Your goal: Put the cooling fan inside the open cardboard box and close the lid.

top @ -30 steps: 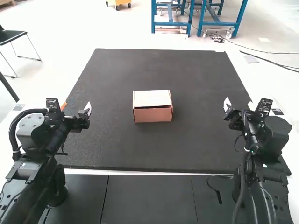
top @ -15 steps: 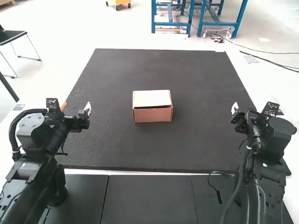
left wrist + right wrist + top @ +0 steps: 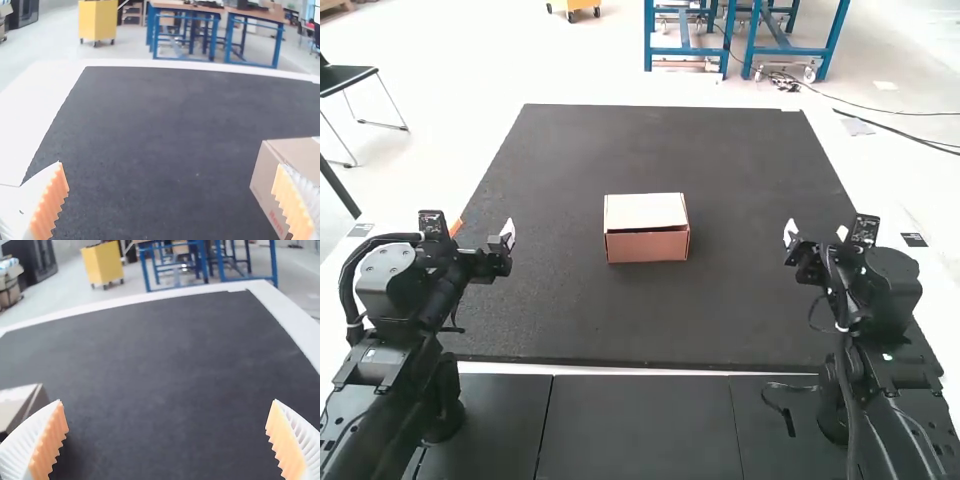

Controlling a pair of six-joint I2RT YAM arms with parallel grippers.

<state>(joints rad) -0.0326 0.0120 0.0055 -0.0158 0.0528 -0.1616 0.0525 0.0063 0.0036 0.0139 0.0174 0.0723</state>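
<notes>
cardboard box at centre of black mat, left fingers spread apart, right fingers spread apart

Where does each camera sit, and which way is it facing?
High view: above and behind, looking forward and down at the mat and cardboard box; left arm and right arm in the near corners.
Left wrist view: on the left arm, facing across the mat; left arm's fingers open.
Right wrist view: on the right arm, likewise; right arm's fingers open.
Shared: both wrist views catch the box.
</notes>
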